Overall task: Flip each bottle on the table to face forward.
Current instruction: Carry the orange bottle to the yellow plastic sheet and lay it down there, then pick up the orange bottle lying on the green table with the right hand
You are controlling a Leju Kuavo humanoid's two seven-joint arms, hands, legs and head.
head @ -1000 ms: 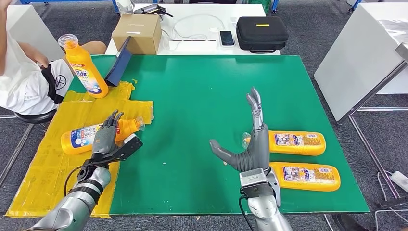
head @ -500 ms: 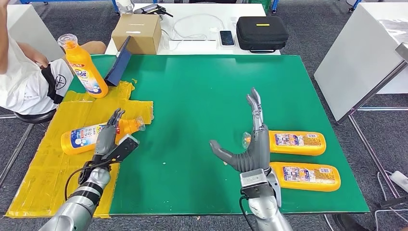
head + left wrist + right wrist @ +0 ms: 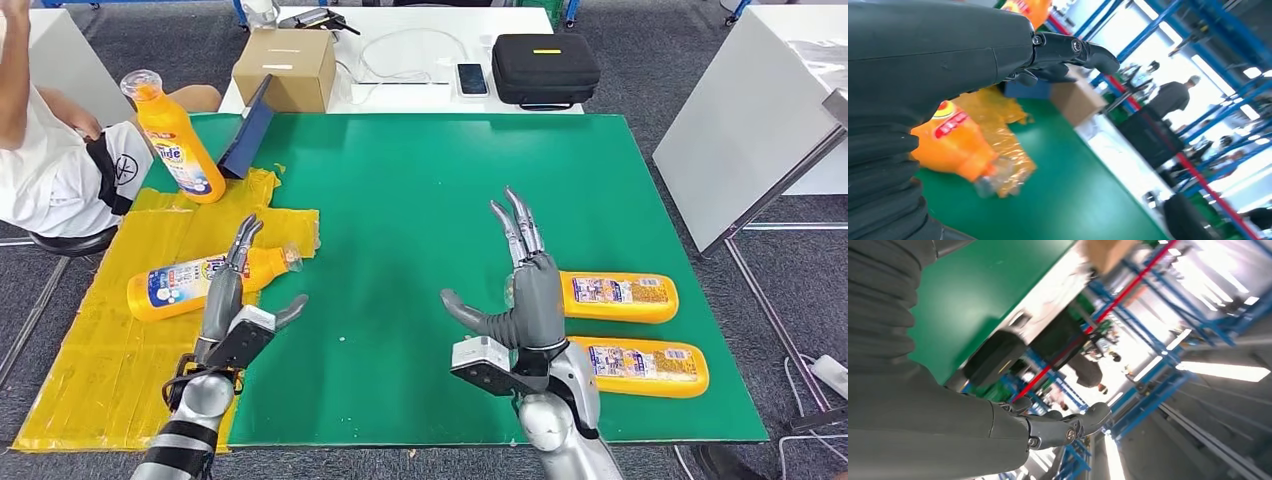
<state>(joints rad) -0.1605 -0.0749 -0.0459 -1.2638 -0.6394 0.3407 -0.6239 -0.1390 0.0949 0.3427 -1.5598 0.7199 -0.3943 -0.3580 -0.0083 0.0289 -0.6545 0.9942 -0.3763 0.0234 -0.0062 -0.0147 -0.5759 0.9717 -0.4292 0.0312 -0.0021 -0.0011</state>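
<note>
We see left hand (image 3: 232, 300) released, fingers spread, hovering just above the lying bottle (image 3: 190, 283) on the yellow sheet (image 3: 90, 360), left side of the green tabletop (image 3: 400, 180). Right hand (image 3: 525, 295) released too, fingers extended, beside two bottles lying flat: far right bottle (image 3: 620, 297), near right bottle (image 3: 645, 366). Upright bottle (image 3: 175, 140) stands at the far-left corner.

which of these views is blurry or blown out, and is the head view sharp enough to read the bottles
Head view: even light, sharp; lying bottle label shows, print too small to read. Left wrist view: bottle blurred, background blown out. Right wrist view: ceiling lights glare, green table soft.
</note>
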